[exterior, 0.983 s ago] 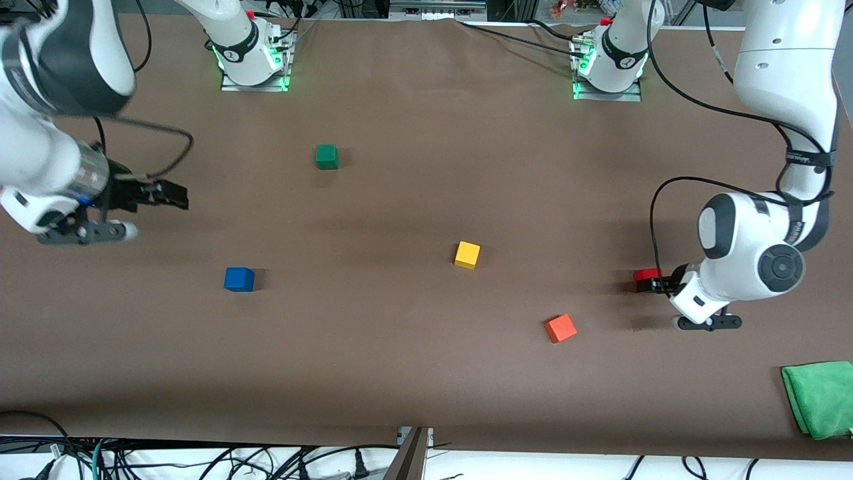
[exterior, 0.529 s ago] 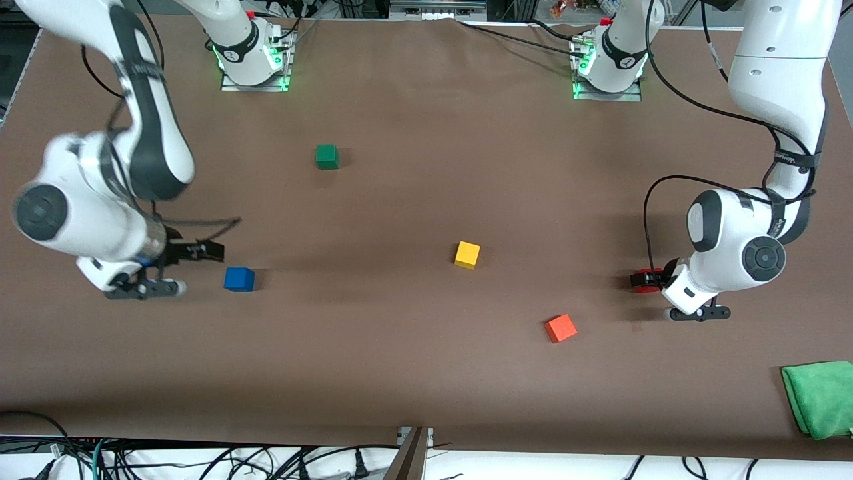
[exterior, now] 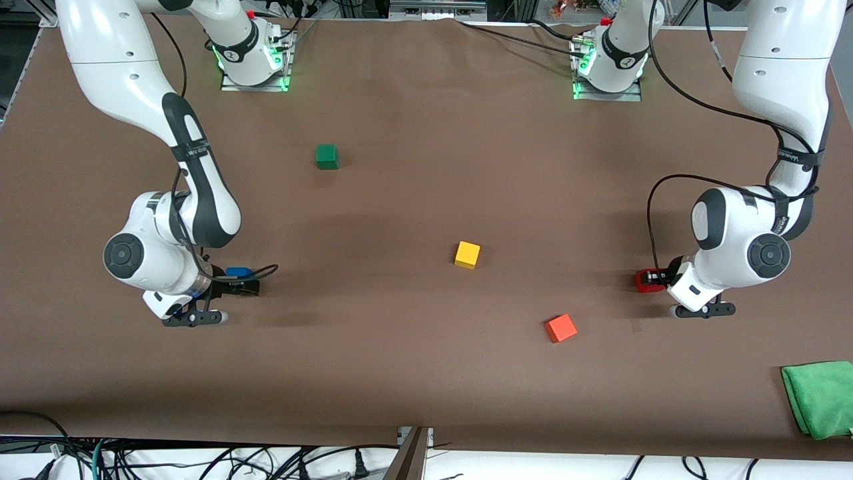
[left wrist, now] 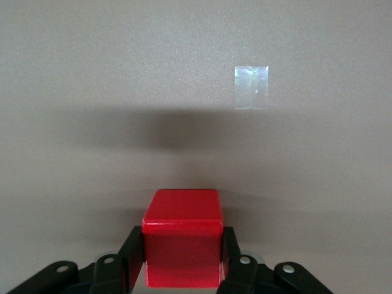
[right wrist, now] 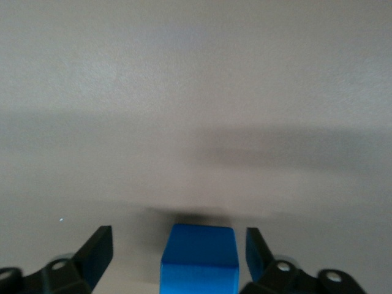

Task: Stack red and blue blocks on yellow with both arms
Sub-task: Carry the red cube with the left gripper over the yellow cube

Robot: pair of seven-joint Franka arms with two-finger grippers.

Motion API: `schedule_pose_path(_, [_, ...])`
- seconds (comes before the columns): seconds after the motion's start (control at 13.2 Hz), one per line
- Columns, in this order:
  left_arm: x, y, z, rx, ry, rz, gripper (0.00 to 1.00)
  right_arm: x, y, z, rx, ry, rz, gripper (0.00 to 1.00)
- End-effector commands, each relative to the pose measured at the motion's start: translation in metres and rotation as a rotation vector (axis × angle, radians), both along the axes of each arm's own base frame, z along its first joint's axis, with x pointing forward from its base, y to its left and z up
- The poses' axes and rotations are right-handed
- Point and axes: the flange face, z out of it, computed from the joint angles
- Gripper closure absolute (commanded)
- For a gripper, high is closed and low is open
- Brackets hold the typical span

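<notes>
The yellow cube (exterior: 467,255) sits on the table's middle, alone. My left gripper (exterior: 645,281) is shut on the red cube (exterior: 644,280) at the left arm's end of the table; in the left wrist view the fingers (left wrist: 136,254) press both sides of the red cube (left wrist: 182,236). My right gripper (exterior: 238,280) is open, low around the blue cube (exterior: 238,272) at the right arm's end. In the right wrist view the blue cube (right wrist: 199,257) stands between the spread fingers (right wrist: 98,254) with gaps on both sides.
An orange-red cube (exterior: 560,328) lies nearer the front camera than the yellow one, toward the left arm's end. A dark green cube (exterior: 326,156) sits nearer the bases. A green cloth (exterior: 820,398) lies at the table's front corner, left arm's end.
My right arm swung in and came down around the blue cube. My left gripper with the red cube stayed in almost the same place.
</notes>
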Motion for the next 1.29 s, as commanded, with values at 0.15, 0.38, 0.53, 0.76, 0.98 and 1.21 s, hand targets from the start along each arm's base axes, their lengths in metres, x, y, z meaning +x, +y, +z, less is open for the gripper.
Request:
schedule_pose_path(0.15, [0.002, -0.055, 0.051, -0.013, -0.059, -0.075, 0.89, -0.018, -0.002, -0.019, 0.016, 0.03, -0.003, 0.29])
schedule_pose_path(0.38, [0.005, -0.158, 0.087, -0.02, -0.052, -0.097, 0.9, -0.022, -0.003, -0.01, 0.018, 0.044, -0.002, 0.62])
schedule_pose_path(0.53, [-0.006, -0.242, 0.107, -0.012, -0.057, -0.081, 0.9, -0.017, -0.001, 0.014, 0.026, 0.032, 0.008, 0.75])
schedule_pose_path(0.76, [-0.029, -0.344, 0.112, -0.022, -0.076, -0.202, 0.86, -0.009, 0.003, 0.049, 0.033, 0.046, 0.019, 0.75])
schedule_pose_path(0.98, [-0.055, -0.419, 0.09, -0.03, -0.07, -0.312, 0.87, 0.009, 0.014, 0.099, 0.045, 0.074, 0.045, 0.75])
schedule_pose_path(1.21, [-0.067, -0.437, 0.076, -0.018, -0.06, -0.353, 0.87, 0.016, 0.023, 0.129, 0.054, 0.088, 0.024, 0.75])
